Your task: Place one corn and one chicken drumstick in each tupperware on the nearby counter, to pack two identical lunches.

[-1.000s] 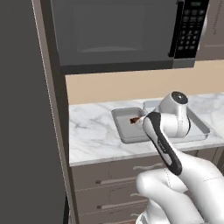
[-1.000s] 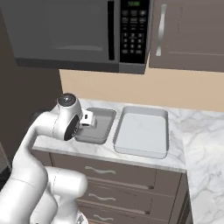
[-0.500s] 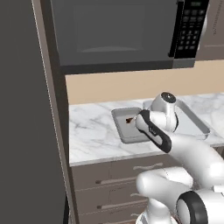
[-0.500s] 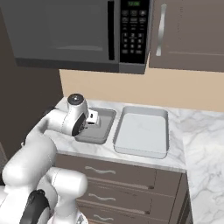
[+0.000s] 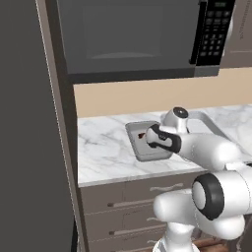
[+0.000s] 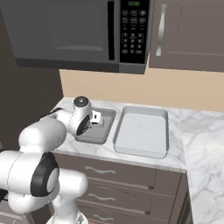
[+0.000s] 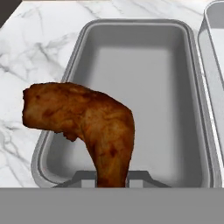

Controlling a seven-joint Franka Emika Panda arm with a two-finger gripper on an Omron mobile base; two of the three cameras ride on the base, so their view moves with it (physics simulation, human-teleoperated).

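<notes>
fingers (image 7: 113, 178) pinched on browned, glossy chicken drumstick (image 7: 83, 120) above smooth grey rounded-corner tupperware (image 7: 140, 70).

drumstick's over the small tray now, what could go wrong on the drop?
1. The gripper pinches only the thin end of the chicken drumstick; its meaty end hangs out toward the left rim of the mid-grey tupperware, so it may land on the rim or the counter.
2. The gripper looks well above the tray floor, so a bounce seems possible.
</notes>
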